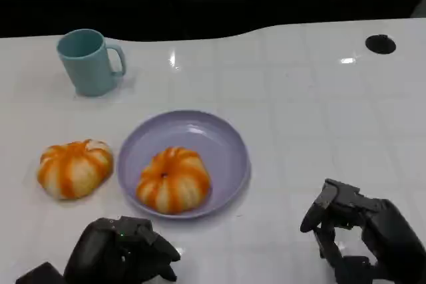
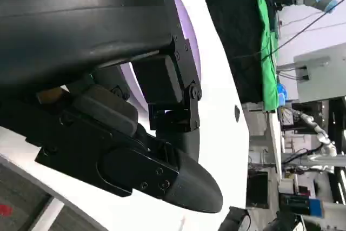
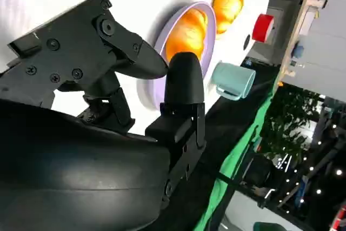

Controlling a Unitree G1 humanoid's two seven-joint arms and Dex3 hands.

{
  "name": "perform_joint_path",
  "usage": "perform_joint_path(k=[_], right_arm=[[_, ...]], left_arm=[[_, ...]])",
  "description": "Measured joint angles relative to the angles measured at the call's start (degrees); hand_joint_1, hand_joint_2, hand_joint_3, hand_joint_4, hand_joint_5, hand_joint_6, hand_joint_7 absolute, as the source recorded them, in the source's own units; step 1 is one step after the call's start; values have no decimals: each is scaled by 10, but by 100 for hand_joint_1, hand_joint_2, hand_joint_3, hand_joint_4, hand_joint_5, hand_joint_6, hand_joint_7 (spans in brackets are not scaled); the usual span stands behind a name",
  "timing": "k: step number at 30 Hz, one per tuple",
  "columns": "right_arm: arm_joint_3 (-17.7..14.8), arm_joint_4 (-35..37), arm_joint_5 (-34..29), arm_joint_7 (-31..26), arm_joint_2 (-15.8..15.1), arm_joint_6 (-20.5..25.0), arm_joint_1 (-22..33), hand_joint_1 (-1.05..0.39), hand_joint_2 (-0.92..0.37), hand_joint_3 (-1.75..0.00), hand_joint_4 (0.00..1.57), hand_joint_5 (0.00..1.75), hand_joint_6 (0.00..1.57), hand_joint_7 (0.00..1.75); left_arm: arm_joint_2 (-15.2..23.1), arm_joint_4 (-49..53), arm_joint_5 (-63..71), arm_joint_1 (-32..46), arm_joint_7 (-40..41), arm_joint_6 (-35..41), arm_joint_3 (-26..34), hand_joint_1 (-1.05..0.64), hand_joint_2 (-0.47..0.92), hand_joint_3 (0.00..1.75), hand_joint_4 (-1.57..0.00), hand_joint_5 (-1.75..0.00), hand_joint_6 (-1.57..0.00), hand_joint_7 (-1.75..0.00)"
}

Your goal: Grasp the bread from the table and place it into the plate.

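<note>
Lying beside the lilac plate (image 1: 229, 139), on the side away from the right hand (image 1: 363, 237), the loose bread (image 1: 74, 168) sits nearer the left hand (image 1: 123, 252); both hands empty, fingers nearly closed. Another bread (image 1: 173, 179) already sits in it.

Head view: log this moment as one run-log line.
bread in plate | second bread on table beside plate | left hand empty, near table edge | right hand empty | cup far left
</note>
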Motion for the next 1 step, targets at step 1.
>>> perform_joint_path(k=[1], right_arm=[[0, 0, 0, 0, 0, -1, 0, -25, -52, -115, 75, 175, 64, 153]], left_arm=[[0, 0, 0, 1, 0, 0, 0, -105, 89, 0, -125, -94, -134, -58]])
